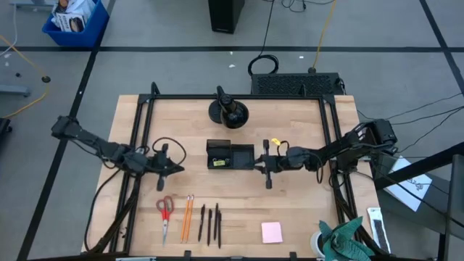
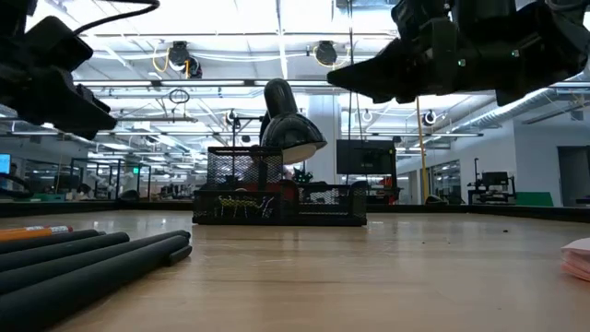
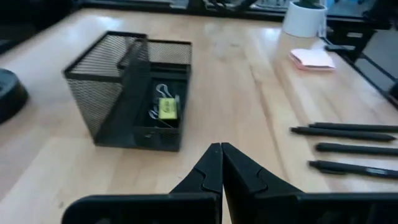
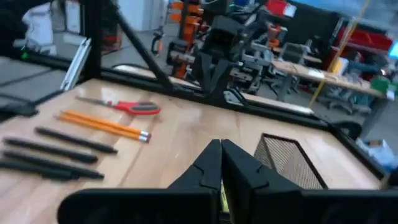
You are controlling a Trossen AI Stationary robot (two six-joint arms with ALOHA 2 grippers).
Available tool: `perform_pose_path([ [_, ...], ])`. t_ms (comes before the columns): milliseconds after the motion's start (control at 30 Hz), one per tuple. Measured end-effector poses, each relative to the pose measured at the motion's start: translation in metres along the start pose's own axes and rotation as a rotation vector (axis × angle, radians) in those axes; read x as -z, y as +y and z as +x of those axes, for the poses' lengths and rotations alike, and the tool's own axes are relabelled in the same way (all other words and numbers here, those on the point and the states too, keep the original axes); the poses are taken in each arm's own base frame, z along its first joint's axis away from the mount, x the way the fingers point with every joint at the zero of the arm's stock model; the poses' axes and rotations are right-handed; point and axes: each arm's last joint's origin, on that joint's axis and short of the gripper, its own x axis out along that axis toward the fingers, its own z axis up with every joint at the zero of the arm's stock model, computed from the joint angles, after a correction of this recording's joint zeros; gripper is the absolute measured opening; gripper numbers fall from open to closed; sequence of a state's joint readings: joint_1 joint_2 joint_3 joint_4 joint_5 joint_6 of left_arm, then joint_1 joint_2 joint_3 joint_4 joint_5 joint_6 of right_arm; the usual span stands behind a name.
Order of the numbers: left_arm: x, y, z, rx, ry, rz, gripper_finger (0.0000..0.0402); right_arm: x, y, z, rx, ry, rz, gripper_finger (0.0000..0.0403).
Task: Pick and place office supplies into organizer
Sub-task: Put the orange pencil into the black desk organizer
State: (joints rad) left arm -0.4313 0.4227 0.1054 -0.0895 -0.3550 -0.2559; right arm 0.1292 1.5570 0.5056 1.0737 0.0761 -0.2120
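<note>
On the light wooden table (image 1: 304,210), the black mesh organizer (image 1: 230,155) sits between both empty, clenched grippers, left (image 1: 168,168) and right (image 1: 265,164); the right, just beside it, could knock it when moving toward the pens (image 1: 210,223).

Two dark jointed arms, black cables, tapered black fingers (image 3: 239,176)

The high camera is looking straight down over the whole worktop (image 1: 304,210). The low camera is sitting at worktop level, facing the organizer (image 2: 277,198) and the room behind. Each wrist camera is peering close past its own claw; both are sharing the organizer and pens (image 3: 348,130).
</note>
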Motion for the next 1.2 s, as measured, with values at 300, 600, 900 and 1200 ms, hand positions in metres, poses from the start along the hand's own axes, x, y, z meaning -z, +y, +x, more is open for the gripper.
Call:
perform_pose_path([
  [300,-0.041,-0.032,-0.008,-0.062,0.309,-0.007,0.0005,-0.013,0.0,0.001,0.004,-0.055,-0.088,0.0001],
  [600,-0.064,-0.087,-0.004,-0.131,0.682,-0.004,0.0005,-0.009,0.01,-0.007,-0.07,0.11,-0.004,0.0001],
  [900,-0.05,-0.125,0.017,-0.188,0.569,-0.122,0.0005,-0.01,0.018,-0.009,-0.175,0.103,-0.004,0.0001],
  [1200,-0.043,-0.148,0.048,-0.123,0.54,-0.452,0.0005,-0.001,0.02,-0.015,-0.205,0.132,-0.001,0.0001],
])
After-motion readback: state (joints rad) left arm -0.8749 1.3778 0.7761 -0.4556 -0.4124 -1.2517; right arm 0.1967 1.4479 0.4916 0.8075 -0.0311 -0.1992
